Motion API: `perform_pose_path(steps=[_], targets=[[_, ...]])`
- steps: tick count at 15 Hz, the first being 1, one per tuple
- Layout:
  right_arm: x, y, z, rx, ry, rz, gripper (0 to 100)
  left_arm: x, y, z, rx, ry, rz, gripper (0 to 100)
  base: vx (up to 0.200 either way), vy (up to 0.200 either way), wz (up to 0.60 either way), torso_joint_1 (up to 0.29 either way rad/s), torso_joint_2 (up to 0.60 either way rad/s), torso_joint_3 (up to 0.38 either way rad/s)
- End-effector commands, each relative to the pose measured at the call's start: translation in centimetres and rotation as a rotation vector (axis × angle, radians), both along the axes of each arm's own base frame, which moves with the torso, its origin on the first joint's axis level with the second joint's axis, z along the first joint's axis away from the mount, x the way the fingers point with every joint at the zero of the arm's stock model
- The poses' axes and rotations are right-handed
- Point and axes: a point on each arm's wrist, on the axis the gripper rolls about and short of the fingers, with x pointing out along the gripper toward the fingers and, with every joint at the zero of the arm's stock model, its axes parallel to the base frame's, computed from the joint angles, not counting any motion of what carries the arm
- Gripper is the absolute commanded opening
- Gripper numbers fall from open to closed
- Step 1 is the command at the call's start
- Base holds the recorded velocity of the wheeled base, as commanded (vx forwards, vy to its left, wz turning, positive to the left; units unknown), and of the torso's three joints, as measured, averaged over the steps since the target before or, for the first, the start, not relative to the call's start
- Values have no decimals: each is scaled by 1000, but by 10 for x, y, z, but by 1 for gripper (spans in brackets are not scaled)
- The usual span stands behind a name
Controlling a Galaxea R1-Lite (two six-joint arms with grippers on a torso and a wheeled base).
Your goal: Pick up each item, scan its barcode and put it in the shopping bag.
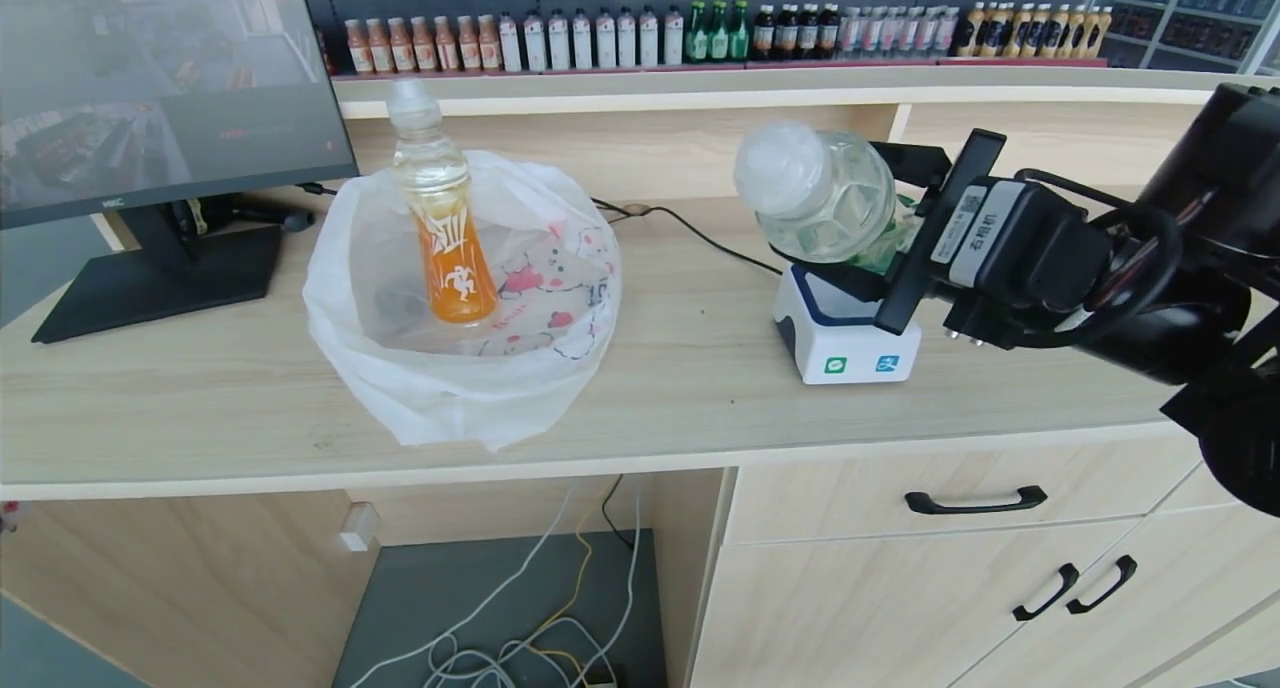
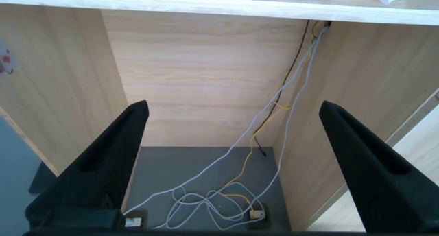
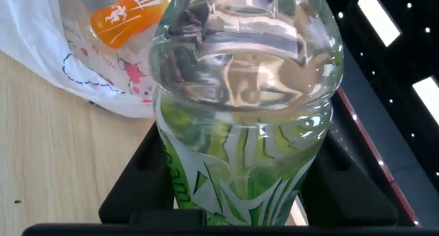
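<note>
Wooden table (image 1: 690,378), head view, is carrying the scanner (image 1: 850,343); my right end effector (image 1: 880,223) is clamping the green bottle (image 1: 820,193) just over it, likely for the barcode, with open table toward the shopping bag (image 1: 450,398). Left wrist: left end effector (image 2: 233,112) is hanging spread, empty, below the table edge. Right wrist: fingers (image 3: 134,191) are gripping the label (image 3: 226,195).

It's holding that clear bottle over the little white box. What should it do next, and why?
Probably carry the clear bottle across to the bag: the right gripper grips it just above the scanner, and the bag stands open with an orange bottle already inside.
</note>
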Motion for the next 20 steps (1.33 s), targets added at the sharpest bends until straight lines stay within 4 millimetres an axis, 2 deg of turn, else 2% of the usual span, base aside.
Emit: perform_pose_path(steps=[1,3,8,15,20], targets=[[10,-3,-9,-19,18,-8,0,0,0,0,0,0,0,100,0,0,0,0,0,0],[25,-14,-17,-59,6,-4,0,0,0,0,0,0,0,100,0,0,0,0,0,0],[41,-15,-23,-87,-5,48,0,0,0,0,0,0,0,100,0,0,0,0,0,0],[44,-23,-36,-121,6,25,0,0,0,0,2,0,0,100,0,0,0,0,0,0],[42,-23,-35,-120,0,27,0,0,0,0,2,0,0,100,0,0,0,0,0,0]])
